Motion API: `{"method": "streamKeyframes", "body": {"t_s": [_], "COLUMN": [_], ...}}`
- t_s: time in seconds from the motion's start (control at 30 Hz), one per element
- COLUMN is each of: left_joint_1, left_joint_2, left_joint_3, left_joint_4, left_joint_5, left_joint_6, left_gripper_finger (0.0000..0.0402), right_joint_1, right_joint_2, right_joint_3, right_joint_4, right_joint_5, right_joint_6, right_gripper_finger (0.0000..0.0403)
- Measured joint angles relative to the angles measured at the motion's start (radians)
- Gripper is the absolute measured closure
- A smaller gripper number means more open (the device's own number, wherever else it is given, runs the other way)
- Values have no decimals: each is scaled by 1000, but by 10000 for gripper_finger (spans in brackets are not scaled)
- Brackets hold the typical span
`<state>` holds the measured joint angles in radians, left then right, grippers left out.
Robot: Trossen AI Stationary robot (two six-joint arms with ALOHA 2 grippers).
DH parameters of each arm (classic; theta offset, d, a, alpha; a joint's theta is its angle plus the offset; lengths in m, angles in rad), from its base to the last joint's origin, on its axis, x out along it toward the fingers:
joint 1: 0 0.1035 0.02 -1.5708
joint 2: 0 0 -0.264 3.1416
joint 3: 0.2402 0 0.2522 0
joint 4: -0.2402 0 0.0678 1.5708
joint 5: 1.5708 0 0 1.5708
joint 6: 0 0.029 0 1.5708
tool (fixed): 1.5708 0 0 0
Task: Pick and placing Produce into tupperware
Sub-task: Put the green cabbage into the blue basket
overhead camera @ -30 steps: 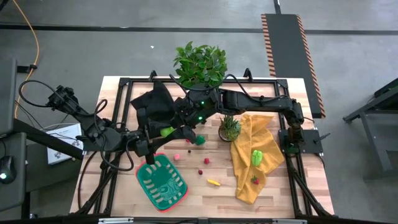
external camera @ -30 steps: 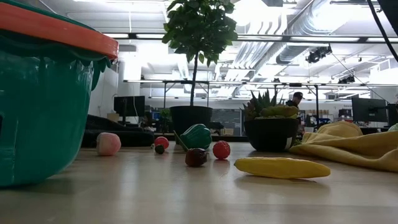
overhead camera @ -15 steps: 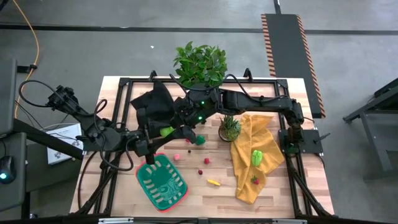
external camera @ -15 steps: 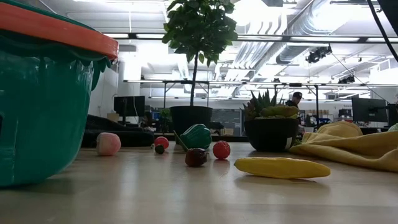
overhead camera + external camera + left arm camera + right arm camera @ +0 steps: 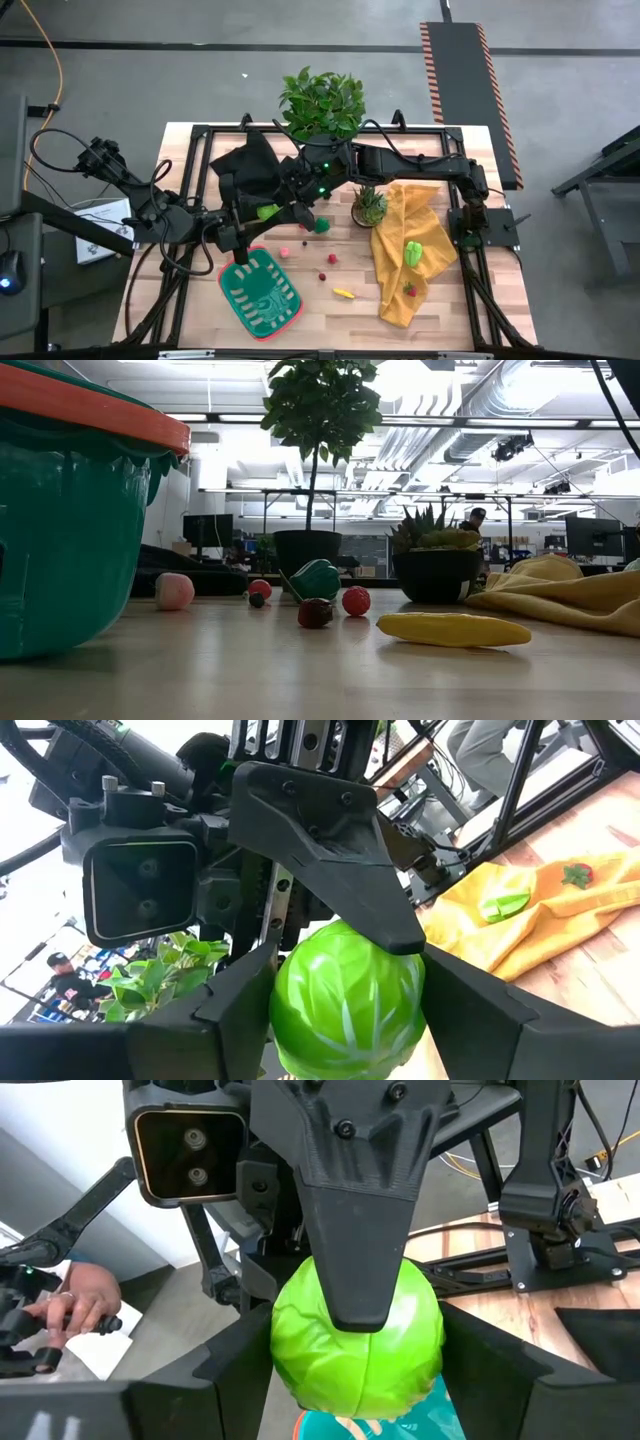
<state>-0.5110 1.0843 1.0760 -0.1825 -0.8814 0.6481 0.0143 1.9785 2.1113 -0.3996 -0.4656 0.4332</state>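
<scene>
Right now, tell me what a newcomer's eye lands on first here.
The bright green cabbage stands out, pinched between the left gripper and right gripper at once, above the table's back-left part. Just in front sits the green, red-rimmed tupperware, and the yellow cloth spreads on the right.

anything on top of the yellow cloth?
On the yellow cloth: a light green produce piece near its middle and a small red one lower down. Whatever its folds cover can't be seen.

From overhead, the bright green round cabbage-like toy [image 5: 267, 211] is mostly hidden between the two dark arms. At table level, the green red-rimmed plastic container [image 5: 70, 520] is cut off at the left edge.
</scene>
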Motion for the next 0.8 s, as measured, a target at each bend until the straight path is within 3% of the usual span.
{"method": "streamKeyframes", "body": {"t_s": [0.2,0.5,0.8], "left_joint_1": [0,0,0], "left_joint_2": [0,0,0], "left_joint_3": [0,0,0], "left_joint_4": [0,0,1], "left_joint_5": [0,0,0], "left_joint_6": [2,0,2], "left_gripper_finger": [202,177,196], "right_joint_1": [0,0,0], "right_joint_2": [0,0,0], "right_joint_3": [0,0,0], "right_joint_4": [0,1,1], "right_joint_5": [-1,0,-1], "right_joint_6": [4,2,1], "right_gripper_finger": [171,171,171]}}
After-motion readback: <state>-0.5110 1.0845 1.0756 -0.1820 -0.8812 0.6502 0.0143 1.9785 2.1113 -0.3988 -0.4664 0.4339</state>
